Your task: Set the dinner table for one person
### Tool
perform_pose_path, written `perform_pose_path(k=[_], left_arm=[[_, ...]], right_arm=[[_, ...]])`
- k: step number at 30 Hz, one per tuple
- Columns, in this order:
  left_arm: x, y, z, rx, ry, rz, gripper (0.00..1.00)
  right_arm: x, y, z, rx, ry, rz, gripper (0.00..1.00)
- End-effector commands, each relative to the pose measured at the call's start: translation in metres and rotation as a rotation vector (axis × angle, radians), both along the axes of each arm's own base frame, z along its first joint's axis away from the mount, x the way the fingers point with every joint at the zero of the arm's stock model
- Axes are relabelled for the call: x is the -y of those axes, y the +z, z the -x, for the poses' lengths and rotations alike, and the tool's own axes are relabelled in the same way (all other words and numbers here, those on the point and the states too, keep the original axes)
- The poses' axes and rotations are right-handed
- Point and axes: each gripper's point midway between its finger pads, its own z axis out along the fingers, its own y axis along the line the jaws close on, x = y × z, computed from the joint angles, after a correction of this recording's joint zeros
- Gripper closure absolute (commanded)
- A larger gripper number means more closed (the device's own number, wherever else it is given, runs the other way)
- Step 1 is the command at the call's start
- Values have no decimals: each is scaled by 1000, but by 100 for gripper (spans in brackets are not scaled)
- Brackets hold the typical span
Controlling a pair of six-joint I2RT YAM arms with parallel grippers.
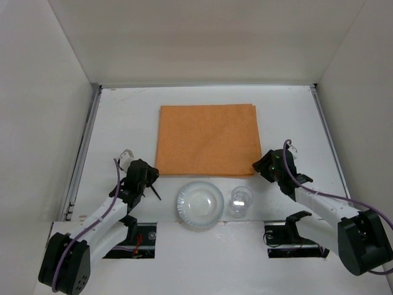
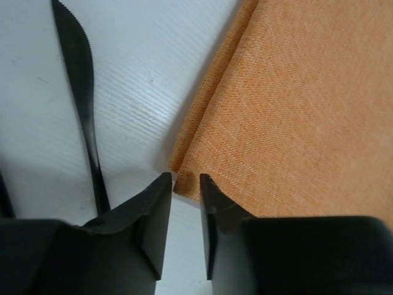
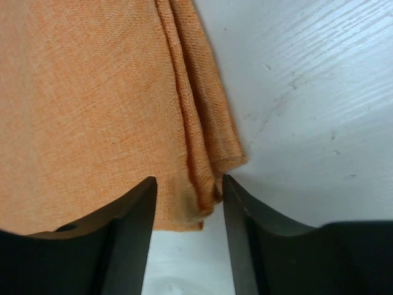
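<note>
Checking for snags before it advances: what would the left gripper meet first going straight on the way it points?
Most likely the near corner of the orange woven cloth placemat, sitting right before the left gripper; how high the tips are is unclear.

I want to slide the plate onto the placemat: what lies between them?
Only a narrow bare strip of the dinner table separates plate and placemat, in the top view.
</note>
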Motion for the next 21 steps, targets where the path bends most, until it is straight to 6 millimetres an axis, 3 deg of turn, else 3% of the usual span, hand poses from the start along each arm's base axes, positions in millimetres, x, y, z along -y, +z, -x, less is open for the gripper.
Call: perform_pose_path(k=[1, 3, 10, 12, 14, 17, 19, 21], left_arm=[[-7, -3, 7, -6, 20, -23, 73], [-8, 9, 4, 29, 26, -21, 65], [-4, 57, -15, 162, 14, -31, 59], [0, 70, -22, 201, 5, -40, 59], [6, 73, -27, 216, -8, -39, 58], [19, 73, -34, 227, -40, -28, 58], [30, 74, -38, 232, -63, -11, 58], [39, 77, -41, 242, -86, 4, 58]], right_arm=[[7, 31, -12, 75, -5, 46, 43], [12, 45, -11, 102, -10, 78, 40], [0, 72, 34, 119, 103, 168, 43], [-15, 77, 47, 128, 166, 173, 50], [-26, 78, 61, 106, 230, 197, 65], [-29, 79, 81, 54, 288, 271, 76], [-28, 85, 93, 28, 312, 307, 74], [-28, 93, 108, -1, 347, 337, 60]])
